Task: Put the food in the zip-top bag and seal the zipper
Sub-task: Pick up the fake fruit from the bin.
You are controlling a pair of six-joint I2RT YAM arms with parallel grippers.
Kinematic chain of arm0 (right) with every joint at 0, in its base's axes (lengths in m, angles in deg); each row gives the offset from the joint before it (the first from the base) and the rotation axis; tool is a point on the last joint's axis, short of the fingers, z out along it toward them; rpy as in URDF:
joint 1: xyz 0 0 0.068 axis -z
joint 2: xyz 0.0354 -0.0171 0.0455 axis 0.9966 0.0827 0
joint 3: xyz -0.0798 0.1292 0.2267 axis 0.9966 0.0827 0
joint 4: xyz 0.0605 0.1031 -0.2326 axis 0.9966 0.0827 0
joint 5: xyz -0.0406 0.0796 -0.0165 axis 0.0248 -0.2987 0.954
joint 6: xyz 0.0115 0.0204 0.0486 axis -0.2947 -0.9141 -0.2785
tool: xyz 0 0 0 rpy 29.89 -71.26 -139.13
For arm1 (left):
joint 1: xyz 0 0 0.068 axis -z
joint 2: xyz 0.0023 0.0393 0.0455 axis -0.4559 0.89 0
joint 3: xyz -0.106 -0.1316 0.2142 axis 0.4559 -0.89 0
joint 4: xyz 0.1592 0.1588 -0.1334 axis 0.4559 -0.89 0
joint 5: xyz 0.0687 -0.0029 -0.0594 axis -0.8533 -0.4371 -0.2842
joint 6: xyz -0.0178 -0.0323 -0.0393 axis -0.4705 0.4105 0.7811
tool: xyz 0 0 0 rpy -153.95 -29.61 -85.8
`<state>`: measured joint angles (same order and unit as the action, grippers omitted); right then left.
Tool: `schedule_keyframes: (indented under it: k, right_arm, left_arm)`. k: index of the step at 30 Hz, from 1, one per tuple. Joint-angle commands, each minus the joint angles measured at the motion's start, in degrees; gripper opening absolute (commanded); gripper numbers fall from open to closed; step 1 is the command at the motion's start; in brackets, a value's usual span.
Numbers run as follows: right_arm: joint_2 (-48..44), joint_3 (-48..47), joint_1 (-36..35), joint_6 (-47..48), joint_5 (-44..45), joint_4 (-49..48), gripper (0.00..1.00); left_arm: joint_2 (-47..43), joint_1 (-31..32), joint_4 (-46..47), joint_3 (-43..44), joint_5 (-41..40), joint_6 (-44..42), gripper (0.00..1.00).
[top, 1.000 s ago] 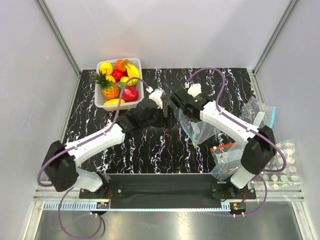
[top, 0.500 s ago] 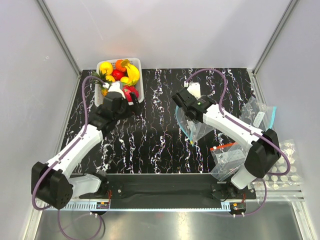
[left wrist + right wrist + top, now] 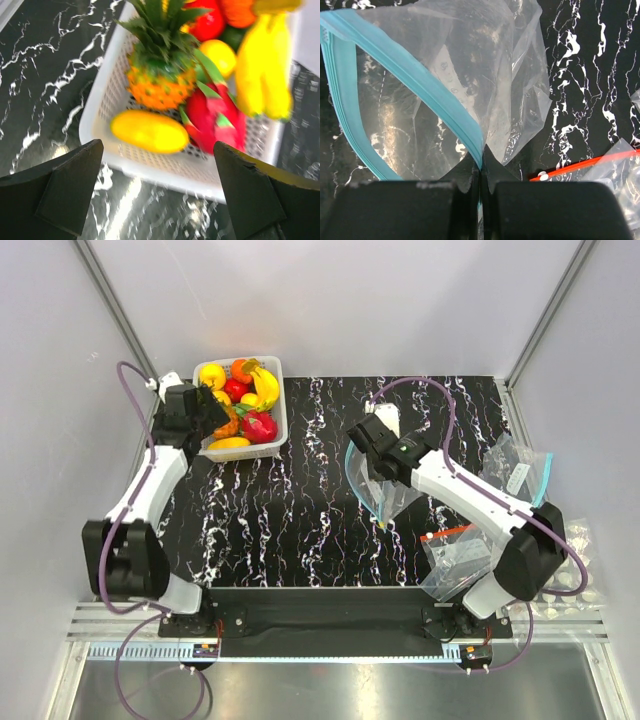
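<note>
The left arm is being held stretched toward the left side of the white basket, with the left gripper being presented with jaws spread wide just beside that rim. The right arm is being held bent well right of the basket, with the right gripper being clamped tight on the zipper.

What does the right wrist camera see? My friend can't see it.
The right end effector is shut on the teal zipper of a clear bag, its mouth gaping open over the black marbled table. A red strip of another bag shows at the lower right.
</note>
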<state>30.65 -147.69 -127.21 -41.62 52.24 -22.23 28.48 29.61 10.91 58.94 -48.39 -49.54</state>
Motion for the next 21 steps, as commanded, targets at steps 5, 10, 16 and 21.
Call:
schedule_keyframes:
  k: [5, 10, 16, 21]
  right_arm:
    - [-4.13, -1.69, 0.29, 2.03, -1.83, -0.42, 0.0]
    - [-5.09, -1.16, 0.56, 2.38, -3.14, -1.47, 0.0]
    - [-4.83, -1.16, 0.82, 2.64, -3.85, -2.26, 0.0]
    - [-4.57, -1.51, 1.26, 2.12, -3.06, -1.82, 0.0]
  left_arm:
    - [15.34, -1.07, 5.72, 13.61, -4.45, -4.18, 0.99]
    - [22.83, -2.21, 5.46, 20.49, -4.28, -5.41, 0.99]
    - [31.62, -2.39, 0.83, 30.5, -4.27, -6.2, 0.97]
    - [33.47, -4.06, 1.59, 31.48, -1.91, -5.85, 0.69]
